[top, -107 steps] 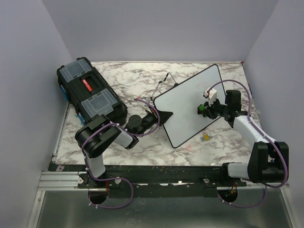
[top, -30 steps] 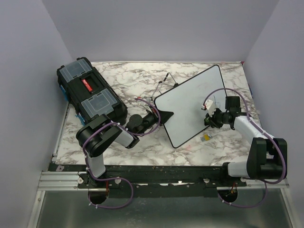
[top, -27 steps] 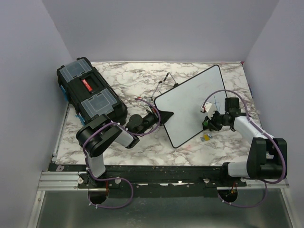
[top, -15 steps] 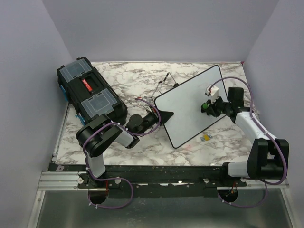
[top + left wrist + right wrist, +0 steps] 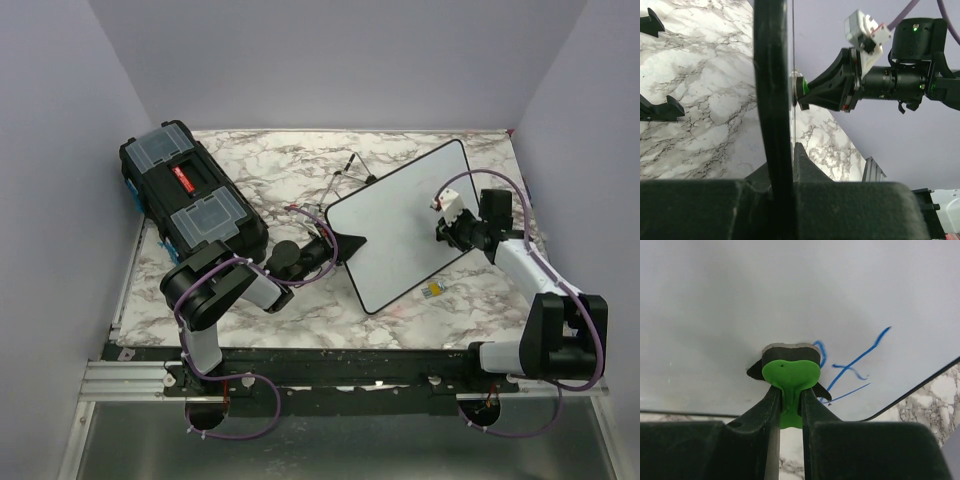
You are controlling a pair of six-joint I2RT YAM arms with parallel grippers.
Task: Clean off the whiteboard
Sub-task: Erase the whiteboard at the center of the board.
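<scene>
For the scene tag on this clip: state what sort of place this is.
Probably a robot lab test cell, not a home: left arm and right arm bolted to a rail at a marble-patterned table, plain lilac walls boxing it in, with a whiteboard and black toolbox as props.

Soft, even light, faint shadows on the bench [image 5: 300,170]; wrist views blur up close; whiteboard [image 5: 715,290] perhaps slightly underexposed.

The whiteboard [image 5: 385,235] is right in front of our right claw [image 5: 443,231], and the eraser [image 5: 790,371] between that claw's fingers [image 5: 766,412] touches it. Our left claw [image 5: 345,242] grips the board's other edge, with the toolbox [image 5: 190,197] well behind it
</scene>
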